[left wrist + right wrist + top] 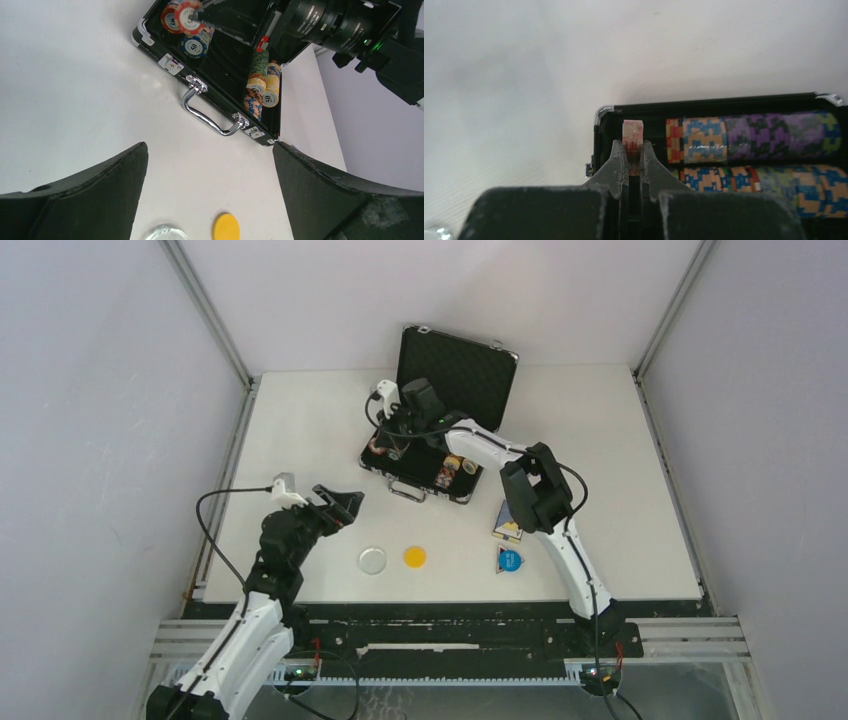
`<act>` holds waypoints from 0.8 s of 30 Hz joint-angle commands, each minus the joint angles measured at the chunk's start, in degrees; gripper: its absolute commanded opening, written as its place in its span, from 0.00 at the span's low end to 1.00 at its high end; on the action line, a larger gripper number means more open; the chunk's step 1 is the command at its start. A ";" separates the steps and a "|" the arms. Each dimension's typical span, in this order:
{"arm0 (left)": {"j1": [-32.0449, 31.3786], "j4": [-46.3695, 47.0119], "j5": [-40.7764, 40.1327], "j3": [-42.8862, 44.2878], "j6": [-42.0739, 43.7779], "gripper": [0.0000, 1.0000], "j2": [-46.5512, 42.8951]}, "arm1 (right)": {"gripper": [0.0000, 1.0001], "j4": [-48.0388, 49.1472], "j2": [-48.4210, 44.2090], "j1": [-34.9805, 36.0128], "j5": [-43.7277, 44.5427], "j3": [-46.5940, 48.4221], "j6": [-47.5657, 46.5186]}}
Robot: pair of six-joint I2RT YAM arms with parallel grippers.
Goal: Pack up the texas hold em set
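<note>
1. Chip (633, 131) was grasped edge-on in the clenched right claw (633, 152), pinched by its rim. This was probably done so that it could be slid upright into the gap at the end of a row.
2. The case (462, 368) was laid open on the far part of the desk (300, 440) with its lid stood upright, so that the slots could be reached from above. Rolls (751, 134) were already laid in those slots, just beside the grasped chip, which was held by the case's side wall.
3. The right arm was stretched forward and across towards the case, its elbow raised and its wrist bent down over the left end of the case.
4. The left claw (345, 508) was fully released and nothing was grasped in it. It was held above the desk on the left, pointed towards the case but well apart from it, and was judged to be waiting out of the right arm's way.
5. Other pieces were not yet packed. A clear token (373, 559) and a yellow token (414, 556) were lying side by side on the near desk. A blue token (509, 560) and the deck (506, 525) were lying beside the right arm, by which the deck was partly hidden.
</note>
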 commanded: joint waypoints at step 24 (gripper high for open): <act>0.54 3.74 1.21 -0.99 -0.33 0.99 0.51 | 0.00 -14.46 5.17 2.28 7.07 15.10 -13.54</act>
